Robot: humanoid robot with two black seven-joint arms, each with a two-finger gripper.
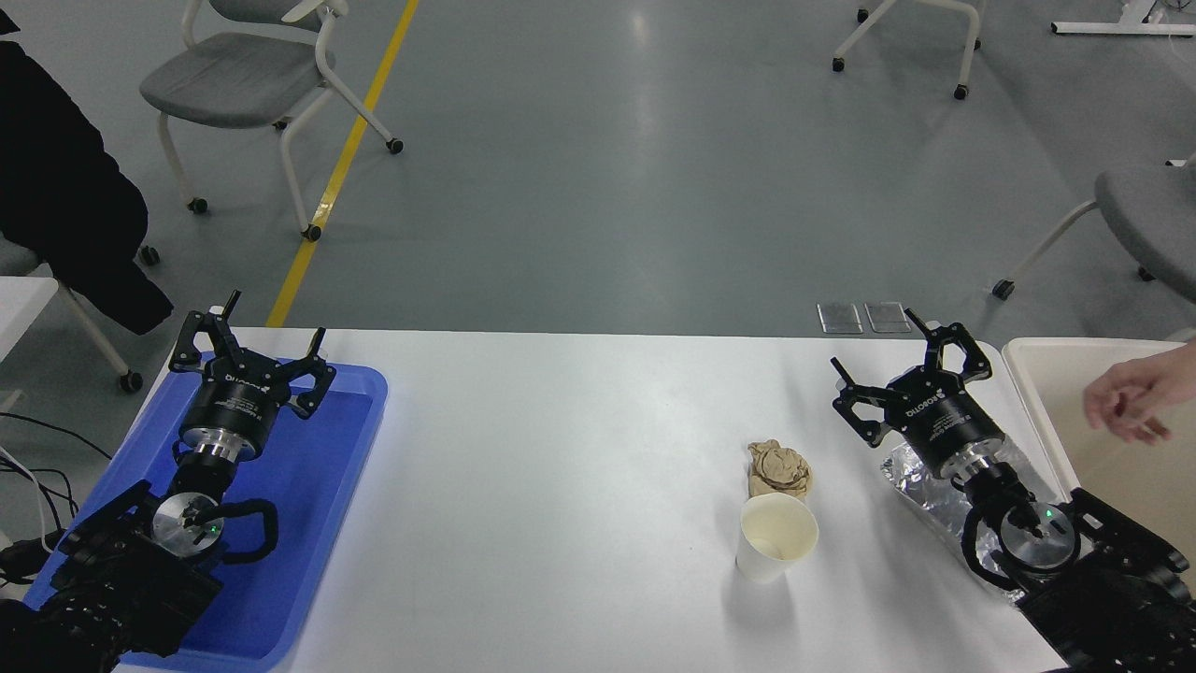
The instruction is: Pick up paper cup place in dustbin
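Paper cup (775, 550): white, tapered, rolled rim, cream interior; stands upright on the white surface (561, 449), right of centre and toward the near edge; mouth open upward, nothing seen inside; free on all sides but the far one, so a side grasp looks workable from the right.

Crumpled brown paper ball (778, 469): just beyond the cup on its far side, touching or very nearly so; not the task's item; likely to be nudged if the approach comes from the far side.

Dustbin (1037, 374): cream-beige, pale rounded rim; sits off the right edge of the surface, only its left rim and part of its interior in view; well apart from the cup, but on the working arm's own side, so the carry is short by judgement.

Right gripper (888, 369): fingers spread apart, holding nothing; hovers above the right part of the surface, right of and beyond the cup, between cup and dustbin; cup not yet grasped.

Crinkled foil (911, 477): lies under the right arm's wrist, near the right edge.

Left gripper (257, 336): fingers spread, empty; parked over the far end of the blue tray (327, 505) at the left.

Person's hand (1126, 400): reaches in from the right edge over the dustbin; a possible obstruction at the drop point.

Task status: grasp still to come.
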